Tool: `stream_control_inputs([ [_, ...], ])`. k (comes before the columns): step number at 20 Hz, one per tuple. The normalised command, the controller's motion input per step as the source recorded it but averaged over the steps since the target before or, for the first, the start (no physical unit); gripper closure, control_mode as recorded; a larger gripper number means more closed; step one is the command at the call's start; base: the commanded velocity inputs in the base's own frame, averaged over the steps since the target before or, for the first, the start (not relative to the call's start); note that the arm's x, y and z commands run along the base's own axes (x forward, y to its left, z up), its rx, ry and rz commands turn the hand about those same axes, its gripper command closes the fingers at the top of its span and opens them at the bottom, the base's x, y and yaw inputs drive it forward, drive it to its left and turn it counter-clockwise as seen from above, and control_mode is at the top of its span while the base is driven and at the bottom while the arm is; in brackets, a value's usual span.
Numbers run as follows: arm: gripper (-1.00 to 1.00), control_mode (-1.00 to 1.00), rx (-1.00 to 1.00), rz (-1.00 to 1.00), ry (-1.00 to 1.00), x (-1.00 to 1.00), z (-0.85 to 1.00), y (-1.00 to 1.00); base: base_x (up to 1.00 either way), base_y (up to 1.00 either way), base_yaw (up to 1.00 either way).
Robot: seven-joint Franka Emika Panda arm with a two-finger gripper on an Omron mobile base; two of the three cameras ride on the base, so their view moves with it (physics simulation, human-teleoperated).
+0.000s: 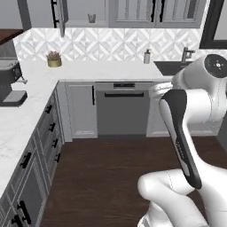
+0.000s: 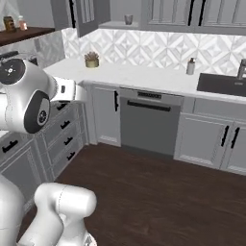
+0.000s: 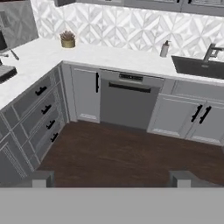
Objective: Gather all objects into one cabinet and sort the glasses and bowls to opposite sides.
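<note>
The hand (image 3: 112,178) hangs spread and empty above dark plank flooring. One grey-beige mug (image 1: 91,17) stands on the shelf of the panelled grey cabinet (image 1: 84,12), over the marbled white tabletop (image 1: 106,70).

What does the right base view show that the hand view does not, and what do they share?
The right base view adds a grey-beige mug standing on the shelf of an open wall cabinet, and a wooden shelf with jars at the upper left. The hand view adds the gripper, with its fingertips wide apart above the floor. Both show the potted succulent, the soap dispenser, the sink and the dishwasher.
</note>
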Motion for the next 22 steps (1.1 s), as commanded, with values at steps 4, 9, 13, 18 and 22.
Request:
stream_control_inputs([
  [4,-1.0,1.0,0.0,0.0,0.0,0.0,0.0,0.0,1.0,0.3,-0.02],
  [9,-1.0,1.0,0.0,0.0,0.0,0.0,0.0,0.0,1.0,0.19,-0.03],
  [13,-1.0,1.0,0.0,0.0,0.0,0.0,0.0,0.0,1.0,0.13,-0.03],
  [18,-1.0,1.0,0.0,0.0,0.0,0.0,0.0,0.0,1.0,0.17,-0.02],
  [22,-1.0,1.0,0.0,0.0,0.0,0.0,0.0,0.0,1.0,0.33,-0.03],
])
